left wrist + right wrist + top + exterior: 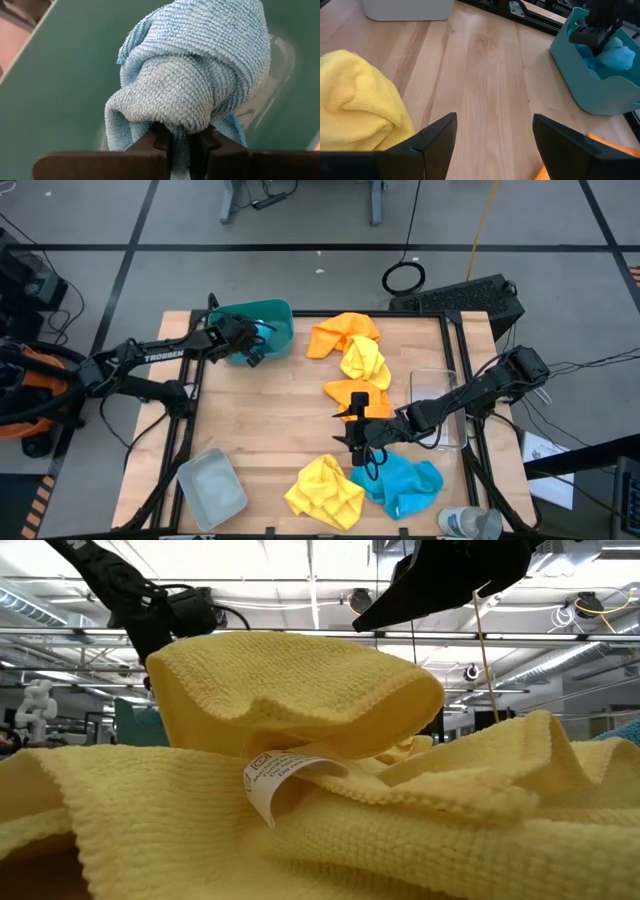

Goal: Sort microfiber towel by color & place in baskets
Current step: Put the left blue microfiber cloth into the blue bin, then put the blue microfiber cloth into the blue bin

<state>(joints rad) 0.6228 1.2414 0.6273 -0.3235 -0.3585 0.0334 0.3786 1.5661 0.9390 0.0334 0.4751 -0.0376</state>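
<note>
My left gripper (255,340) is inside the teal basket (280,315) at the table's far left, shut on a bright blue towel (200,65). My right gripper (495,120) hangs open over bare wood at mid-table (362,448), touching nothing. It is between an orange towel (355,395) and the near yellow towel (325,490). A second blue towel (405,485) lies near the right front. Another orange towel (340,332) and yellow towel (365,360) lie at the far edge. The near yellow towel (300,790) fills the low view. My left gripper pinches a bunched fold of the blue towel (181,134) between its two fingers (160,140), several layers thick. It comes down from above into the teal basket (600,85). The towel bulges out past the fingertips inside the basket; whether it rests on the floor, I cannot tell.
The pale grey basket (212,485) stands at the near left corner. The clear basket (440,405) sits at the right edge under my right arm. A clear bottle (470,523) lies at the near right corner. Bare wood (260,420) spans the table's left middle.
</note>
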